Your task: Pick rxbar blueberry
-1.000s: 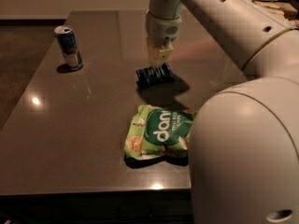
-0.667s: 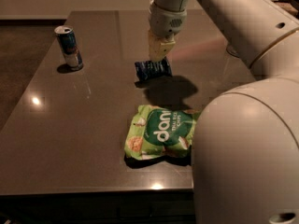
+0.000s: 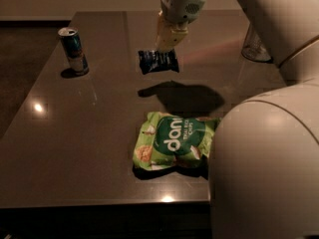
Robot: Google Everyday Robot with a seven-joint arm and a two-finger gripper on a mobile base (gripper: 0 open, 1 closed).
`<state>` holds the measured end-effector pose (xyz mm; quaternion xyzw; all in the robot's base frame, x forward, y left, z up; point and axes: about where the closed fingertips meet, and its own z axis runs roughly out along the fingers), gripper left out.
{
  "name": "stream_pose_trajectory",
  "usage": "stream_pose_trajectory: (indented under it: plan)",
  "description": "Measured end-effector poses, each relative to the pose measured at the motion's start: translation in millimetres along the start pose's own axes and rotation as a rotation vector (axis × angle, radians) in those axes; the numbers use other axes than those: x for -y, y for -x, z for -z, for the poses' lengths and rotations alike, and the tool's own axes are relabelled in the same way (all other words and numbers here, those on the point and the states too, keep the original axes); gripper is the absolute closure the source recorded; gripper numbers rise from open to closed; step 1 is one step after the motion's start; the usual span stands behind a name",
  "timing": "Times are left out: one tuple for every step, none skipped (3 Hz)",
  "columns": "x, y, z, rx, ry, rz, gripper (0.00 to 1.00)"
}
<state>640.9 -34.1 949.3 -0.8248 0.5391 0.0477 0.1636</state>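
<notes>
1. One gripper (image 3: 167,46), over the far middle of the dark glossy counter (image 3: 75,133), pinching the top edge of the small navy-blue crinkly-wrapped rxbar blueberry (image 3: 158,61).
2. Bar hangs just below the fingertips, long axis roughly along the far edge. Its shadow (image 3: 182,96) suggests it's off the surface.
3. Large light-green chips bag (image 3: 174,141) sits near the front edge, and the blue-and-silver drink can (image 3: 74,51) toward the far-left corner. Both are well apart from the bar.
4. Judgement: edge grip, slip risk.
</notes>
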Motion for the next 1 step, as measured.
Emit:
stream_pose_trajectory:
  plan:
    - [13.1, 3.1, -3.1, 0.011, -0.043, 0.002, 1.0]
